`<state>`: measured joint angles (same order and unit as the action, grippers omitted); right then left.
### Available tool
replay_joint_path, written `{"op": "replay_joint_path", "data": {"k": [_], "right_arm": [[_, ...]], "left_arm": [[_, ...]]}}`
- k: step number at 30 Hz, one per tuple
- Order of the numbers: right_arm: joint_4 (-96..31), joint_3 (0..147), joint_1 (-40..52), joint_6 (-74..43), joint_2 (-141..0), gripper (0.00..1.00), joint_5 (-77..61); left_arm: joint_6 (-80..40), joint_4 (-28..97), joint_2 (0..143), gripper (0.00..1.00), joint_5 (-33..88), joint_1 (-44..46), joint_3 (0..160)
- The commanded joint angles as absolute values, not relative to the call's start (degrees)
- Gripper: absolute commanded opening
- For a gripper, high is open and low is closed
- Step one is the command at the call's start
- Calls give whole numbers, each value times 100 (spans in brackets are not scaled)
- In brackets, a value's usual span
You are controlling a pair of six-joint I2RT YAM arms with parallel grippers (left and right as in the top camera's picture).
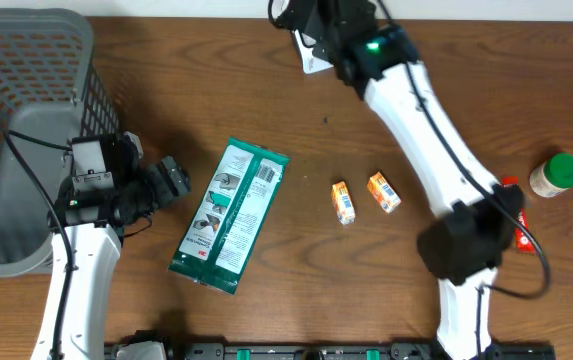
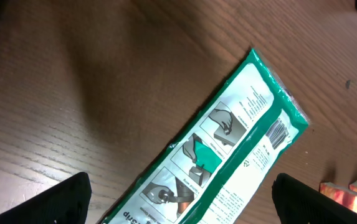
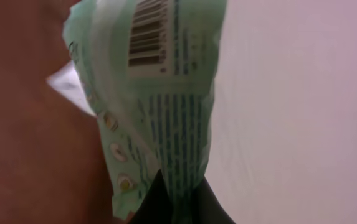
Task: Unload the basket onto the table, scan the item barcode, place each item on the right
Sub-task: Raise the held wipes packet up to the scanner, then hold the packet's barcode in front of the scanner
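Starting overhead: noting a grey mesh basket (image 1: 51, 45) at the left edge of the table (image 1: 186, 80), with only its grey floor showing. Finding the green packet (image 1: 231, 215) lying flat just right of the left gripper (image 1: 173, 180), its long axis running from lower left to upper right and its barcode (image 1: 266, 172) at the upper right end. Spotting two small orange boxes (image 1: 343, 202) (image 1: 384, 192) side by side to the right of the packet, and a green-lidded jar (image 1: 556, 175) near the right edge. Following the right arm up to the far edge, where the right gripper (image 1: 311, 45) is holding a pale pouch (image 1: 314, 63), little of it visible from here.

Moving to the left wrist: seeing the two dark fingertips (image 2: 53, 202) spread wide apart on either side of the green packet, above it and gripping nothing. Reading the packet's printed back here, with picture panels along its length and the barcode near the far end, detail too small to read from overhead. Catching the orange boxes at the lower right corner.

Turning to the right wrist: watching the closed fingers (image 3: 166, 208) pinching the bottom edge of the pale pouch, which is rising straight away from them. Making out its barcode (image 3: 147, 31) at the far top end, facing this camera, something hidden from overhead.
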<state>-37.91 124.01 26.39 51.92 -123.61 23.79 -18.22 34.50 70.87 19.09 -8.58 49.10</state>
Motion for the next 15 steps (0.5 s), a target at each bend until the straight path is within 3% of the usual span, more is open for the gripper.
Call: {"op": "replay_joint_path", "data": {"k": [1,8,15], "right_arm": [[-3006,12446,2497,5754,-12779,1,3583],[-1199,12446,2432,6348,-13662,1,3997],[-14,12446,2512,7948,-14573,1,4574]], "left_arm": [[-1894,3468,7111,93,1833,-910,4945],[-1894,3468,7111,93,1833,-910,4945],[-1894,3468,7111,93,1833,-910,4945]]}}
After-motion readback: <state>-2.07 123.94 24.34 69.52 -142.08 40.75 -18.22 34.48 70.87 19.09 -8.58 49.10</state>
